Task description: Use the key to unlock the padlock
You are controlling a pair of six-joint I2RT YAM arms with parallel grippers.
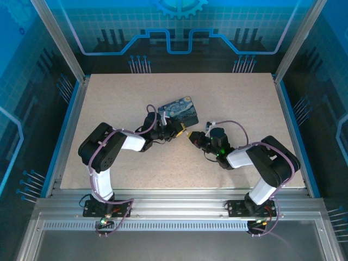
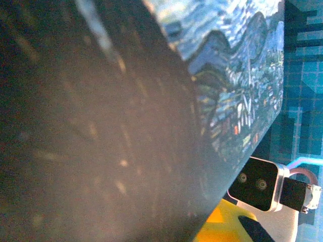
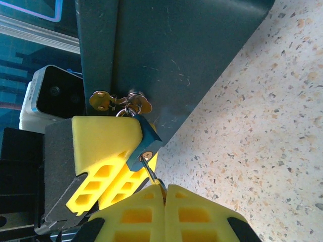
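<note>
Crowding the lock: a box (image 1: 182, 110) with a swirly night-sky lid sits askew on the bench (image 1: 109, 103). Both arms meet at its near edge, and its dark front wall (image 3: 166, 50) rises just behind the padlock.
Padlock: the padlock (image 3: 147, 141) hangs from a brass clasp (image 3: 121, 101) on that wall, just above the bench.
Left claw: the left claw (image 3: 130, 151) is closed on the padlock, its pads (image 3: 101, 136) clamping the body from two sides.
Right claw: the right claw (image 3: 165, 190) has its pads pressed flat together, pinching the head of the key.
Key: the key (image 3: 153, 171) slants from the right claw's tips up to the round brass keyhole on the padlock's underside. Its tip is at the hole; how deep it sits cannot be told.
Materials: the padlock is a small blue block. The key is a thin grey metal sliver. The pads are yellow foam-like wedges with ribbed cut-outs. The wall is matt and finely scratched. The bench is pale speckled stone.
</note>
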